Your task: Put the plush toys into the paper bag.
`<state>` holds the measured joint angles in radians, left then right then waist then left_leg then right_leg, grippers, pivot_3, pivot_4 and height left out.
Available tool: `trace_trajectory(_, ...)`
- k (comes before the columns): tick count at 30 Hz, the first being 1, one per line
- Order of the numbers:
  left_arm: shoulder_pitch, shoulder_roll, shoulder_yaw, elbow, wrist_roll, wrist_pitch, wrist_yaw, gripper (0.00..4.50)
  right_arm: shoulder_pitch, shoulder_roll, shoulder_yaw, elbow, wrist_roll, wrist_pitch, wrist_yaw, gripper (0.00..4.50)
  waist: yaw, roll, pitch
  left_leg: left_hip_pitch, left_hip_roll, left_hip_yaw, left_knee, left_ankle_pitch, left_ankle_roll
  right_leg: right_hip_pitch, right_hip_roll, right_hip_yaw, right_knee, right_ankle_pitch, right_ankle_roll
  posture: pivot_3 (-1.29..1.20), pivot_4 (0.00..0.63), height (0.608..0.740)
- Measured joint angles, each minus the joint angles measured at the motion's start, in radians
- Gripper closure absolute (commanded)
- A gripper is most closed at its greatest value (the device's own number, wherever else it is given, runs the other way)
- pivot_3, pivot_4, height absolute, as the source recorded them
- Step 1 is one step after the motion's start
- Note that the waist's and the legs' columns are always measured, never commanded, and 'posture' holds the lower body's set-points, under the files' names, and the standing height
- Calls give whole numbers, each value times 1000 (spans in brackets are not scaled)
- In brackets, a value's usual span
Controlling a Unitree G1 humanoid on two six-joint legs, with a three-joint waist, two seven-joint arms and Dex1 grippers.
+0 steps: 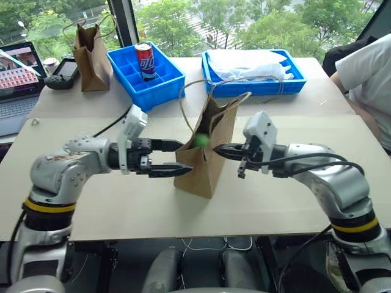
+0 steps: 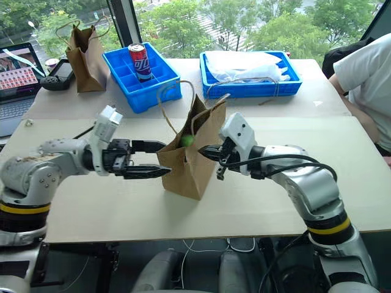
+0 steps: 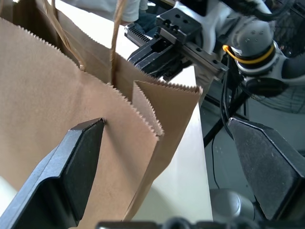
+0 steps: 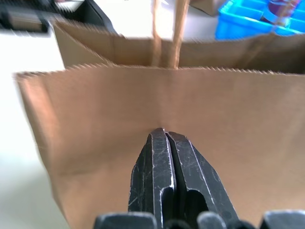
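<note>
I see the pale surface (image 1: 275,201) spread below me, and in the middle of it the paper bag (image 1: 204,162) stands upright with its mouth open and its cord handles arching above the rim. At the far edge sit two blue trays: the left one (image 1: 168,82) holds a red can (image 1: 145,61) in one compartment, the right one (image 1: 293,85) carries crumpled clear plastic. A narrower brown bag (image 1: 91,58) stands far left beside a laptop (image 1: 18,79). A person's white sleeve (image 1: 372,73) shows at the right edge. My left hand (image 1: 166,159) is spread wide, its two fingers straddling the left side edge of the bag. My right hand (image 1: 221,149) has its fingers pressed together, tips against the bag's right wall. The lime-green plush toy (image 1: 201,140) shows inside the mouth of the bag.
</note>
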<state>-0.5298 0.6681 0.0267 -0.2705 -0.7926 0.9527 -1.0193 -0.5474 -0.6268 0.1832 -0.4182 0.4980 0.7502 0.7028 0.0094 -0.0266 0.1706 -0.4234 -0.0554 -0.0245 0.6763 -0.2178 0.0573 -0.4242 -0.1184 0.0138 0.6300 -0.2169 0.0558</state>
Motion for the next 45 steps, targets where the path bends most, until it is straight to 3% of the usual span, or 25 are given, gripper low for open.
trace_trajectory(15, 19, -112, -42, -46, 48, 38, 278, 0, -21, 92, 40, 41, -76, 0, -21, 4401, 0, 0, 0, 1, 1, 0, 0, 1, -1, 0, 3, 1, 1, 0, -1, 0, 150, 740)
trace_trajectory(21, 19, -114, -52, -89, 46, 66, 319, 0, -28, 121, 40, 64, -100, 0, -37, 4401, -2, 0, 0, 1, 1, 0, 0, 1, -2, 0, 3, 1, 1, 0, -1, 0, 150, 740)
trace_trajectory(25, 19, -107, -52, -96, 45, 80, 324, 910, -31, 129, 40, 67, -110, 0, -40, 4500, -1, 0, 0, 1, 1, 0, -1, 1, -2, 0, 3, 1, 1, 0, -1, 0, 150, 740)
trace_trajectory(33, 13, -90, -52, -84, 53, 92, 322, 3750, -31, 130, 38, 67, -122, 8, -52, 4500, -2, 0, 0, 1, 1, 0, -1, 1, -2, 0, 3, 1, 1, 0, -1, 0, 150, 740)
trace_trajectory(35, 6, -90, -53, -70, 68, 83, 321, 4279, -31, 130, 37, 65, -122, 16, -56, 4500, -1, 0, 0, 1, 1, 0, -1, 1, -2, 0, 3, 1, 1, 0, -1, 0, 150, 740)
trace_trajectory(36, 3, -89, -54, -60, 81, 74, 320, 4454, -31, 129, 35, 63, -122, 19, -58, 4500, -1, 0, 0, 1, 1, 0, -1, 1, -2, 0, 3, 1, 1, 0, -1, 0, 150, 740)
trace_trajectory(41, -42, -83, -98, 0, 130, -2, 263, 4454, -15, 78, -7, -27, -82, 91, -51, 4500, 4, 0, 0, 0, 1, 0, -1, 1, -2, 0, 3, 1, 0, 0, -1, 0, 150, 740)
trace_trajectory(45, -127, -34, -162, 126, 222, -152, 124, 4454, 70, -89, -167, -179, 47, 234, 4, 4500, 9, 0, 0, 0, 1, -1, -1, 1, -2, 0, 3, 0, -2, 0, -1, 0, 150, 740)
